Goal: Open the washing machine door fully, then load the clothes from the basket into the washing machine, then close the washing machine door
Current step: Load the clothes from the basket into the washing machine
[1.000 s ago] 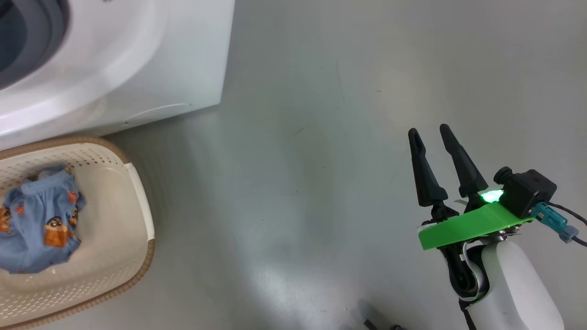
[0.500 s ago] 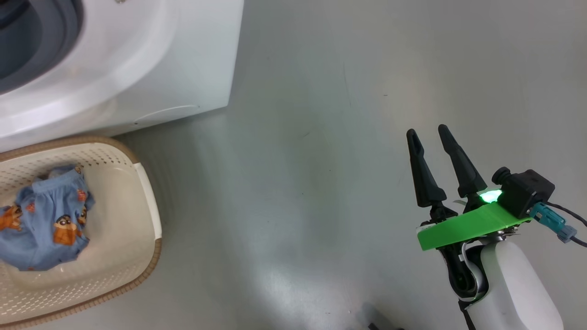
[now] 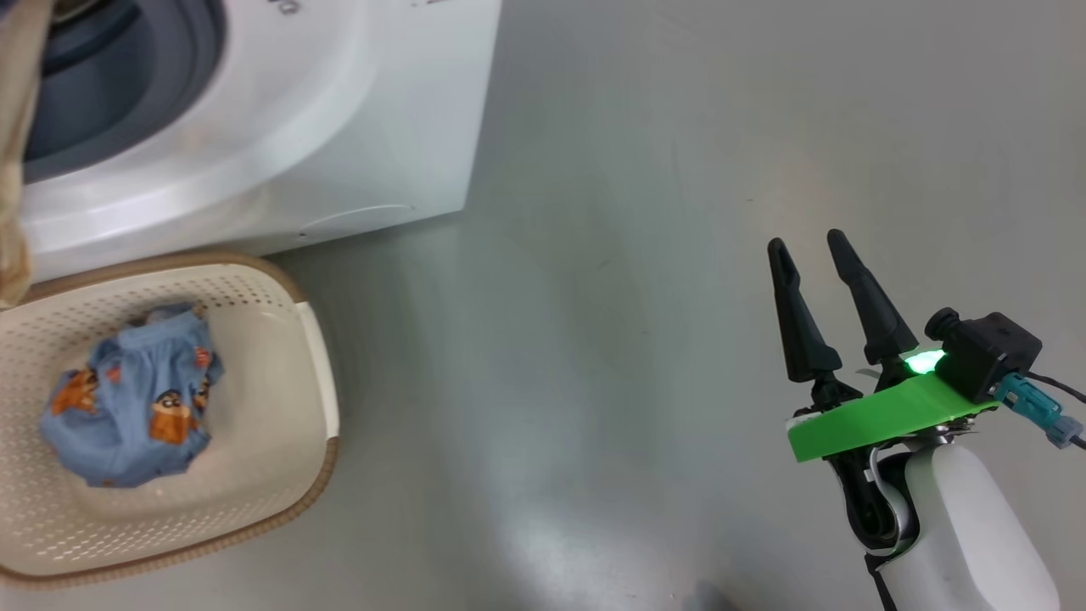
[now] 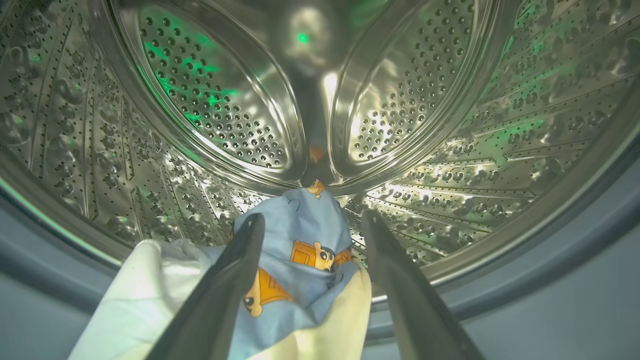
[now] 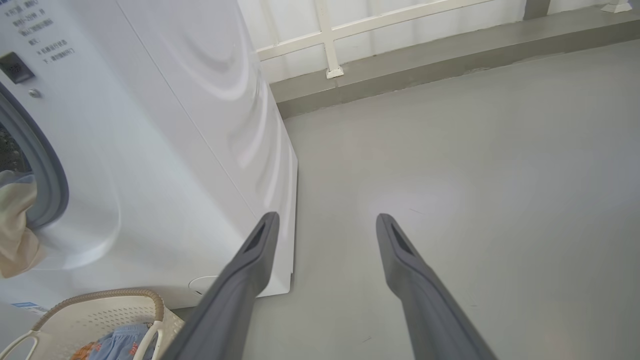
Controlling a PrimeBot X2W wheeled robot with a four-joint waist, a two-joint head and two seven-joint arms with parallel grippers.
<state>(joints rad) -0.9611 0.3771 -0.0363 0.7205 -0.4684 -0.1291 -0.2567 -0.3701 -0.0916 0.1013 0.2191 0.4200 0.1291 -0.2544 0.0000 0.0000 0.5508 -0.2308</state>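
1 garment (image 4: 300,235): between the spread fingers (image 4: 235,270) of my left gripper (image 4: 312,216), in the drum (image 4: 210,100) — seemingly loose.
Right gripper (image 3: 806,242): fingers spread, above floor (image 3: 594,339).

- The floor (image 3: 611,356) is smooth, plain grey with a slight sheen. It takes up the centre and right of the head view and most of the right wrist view.
- A soft pale glare (image 3: 551,543) lies on it at the lower centre of the head view. A fainter bright patch (image 5: 415,200) sits mid-frame in the right wrist view.
- A thin dark scuff (image 3: 604,263) marks the floor near the head view's centre.
- Across the top of the right wrist view runs a raised, darker grey kerb (image 5: 425,62).
- Above it stands a white wall (image 5: 380,42) with a white upright post (image 5: 325,35) footed on the kerb, crossed by a slanting rail (image 5: 400,20).
- Light is even and diffuse.
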